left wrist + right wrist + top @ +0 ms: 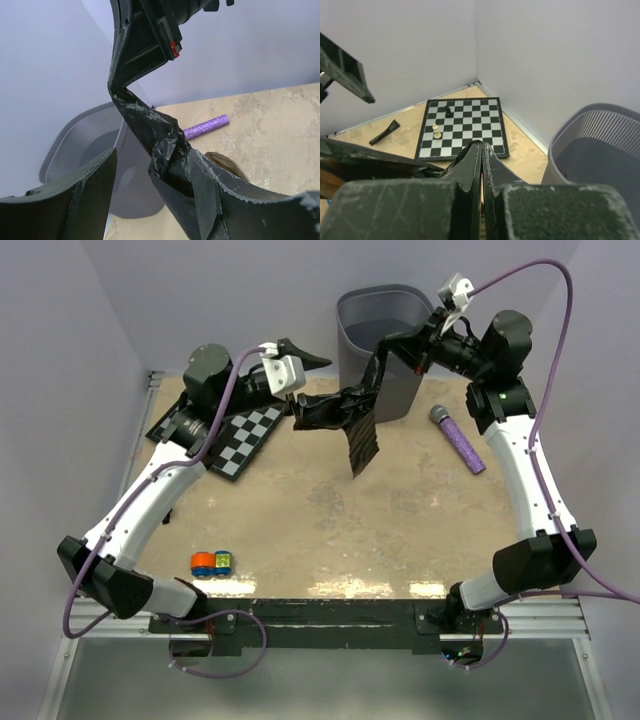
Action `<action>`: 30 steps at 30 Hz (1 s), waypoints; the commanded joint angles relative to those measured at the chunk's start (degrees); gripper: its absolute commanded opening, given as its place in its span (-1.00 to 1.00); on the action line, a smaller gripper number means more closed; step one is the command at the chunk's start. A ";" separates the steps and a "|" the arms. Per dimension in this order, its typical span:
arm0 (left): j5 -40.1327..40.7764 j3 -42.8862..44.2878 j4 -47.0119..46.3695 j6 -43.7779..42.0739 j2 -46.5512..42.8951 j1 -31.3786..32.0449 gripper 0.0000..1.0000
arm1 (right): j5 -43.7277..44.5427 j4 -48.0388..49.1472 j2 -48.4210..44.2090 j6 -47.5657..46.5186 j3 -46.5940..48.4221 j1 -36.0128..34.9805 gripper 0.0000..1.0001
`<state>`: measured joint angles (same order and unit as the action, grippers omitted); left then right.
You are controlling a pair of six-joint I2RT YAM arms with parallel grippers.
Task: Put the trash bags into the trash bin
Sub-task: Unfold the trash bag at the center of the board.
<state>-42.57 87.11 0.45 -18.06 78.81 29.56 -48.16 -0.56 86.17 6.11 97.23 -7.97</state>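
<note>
The right gripper (405, 343) is clamped shut on one end of the trash bag (340, 410). From that pinch the bag stretches away towards the left gripper (308, 378), whose jaws stand apart. The sheet lies against one of the left fingers, and its loose tail hangs between the two grippers, ending above the worktop (330, 530). The bin (405, 390) stands just beneath and beyond the right gripper, with its rim close under the pinch.

The step looks like getting the bag over the rim. To do it well, the right gripper should lift the pinched end high and carry it over the middle of the opening, because the long tail will otherwise snag on the near wall. The left gripper would best either pinch the slack and feed it in, or back right off so the plastic does not catch on a finger. Let go only once most of the sheet is below the rim.

Count:
- Trash bag: one.
- Bin: one.
- Purple microphone (458, 440): one, below the right gripper.
- Chessboard (240, 435): one, under the left gripper, carrying two chess pieces (436, 131).
- Small coloured blocks (212, 562): two.
- Black strip (385, 132): one, and I cannot tell whether it is a folded bag.
</note>
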 commanded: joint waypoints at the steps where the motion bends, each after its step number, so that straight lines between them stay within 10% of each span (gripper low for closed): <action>1: -4.11 3.59 0.79 -0.64 4.24 0.41 0.26 | -3.69 -0.41 -1.44 -1.36 -0.29 -0.29 -1.00; 15: -8.15 13.53 15.89 -21.82 15.94 3.13 0.25 | -4.40 3.72 -2.50 3.64 -0.90 -0.91 -1.00; 22: 3.80 4.74 -4.64 -19.82 14.71 5.24 0.25 | -5.27 4.60 -2.15 5.58 -0.73 -0.91 -1.00; 30: 4.78 9.04 -4.49 -16.75 18.75 5.24 -0.10 | -6.86 4.95 -1.71 6.20 -1.34 -1.00 -1.00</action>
<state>-38.30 92.73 0.10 -36.40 96.23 34.89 -53.49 1.52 86.08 11.16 96.07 -8.64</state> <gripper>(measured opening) 0.499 0.007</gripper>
